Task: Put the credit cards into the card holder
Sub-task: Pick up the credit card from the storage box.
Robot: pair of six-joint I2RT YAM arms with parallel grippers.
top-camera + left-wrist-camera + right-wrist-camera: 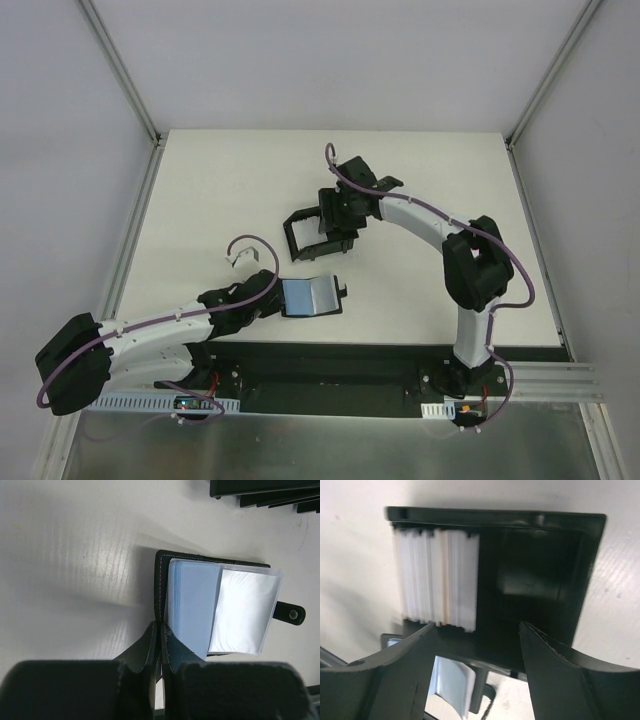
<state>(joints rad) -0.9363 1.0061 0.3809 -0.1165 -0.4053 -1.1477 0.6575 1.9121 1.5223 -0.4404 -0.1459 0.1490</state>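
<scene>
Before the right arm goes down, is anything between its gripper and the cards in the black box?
Nothing visible. The right gripper hangs open over the box's open top, and the cards stand upright inside against one wall.

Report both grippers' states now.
left gripper: shut on the card holder, at its edge.
right gripper: open, empty, over the black box.

Black on the card holder (161, 587), bluish-grey inside it, and a glossy white sleeve at its 3 o'clock with the black snap tab (292, 613) beyond. White credit cards (437, 580), one edge tan, against the black box (540, 570). Off-white table (220, 200), purple cable (255, 243).
</scene>
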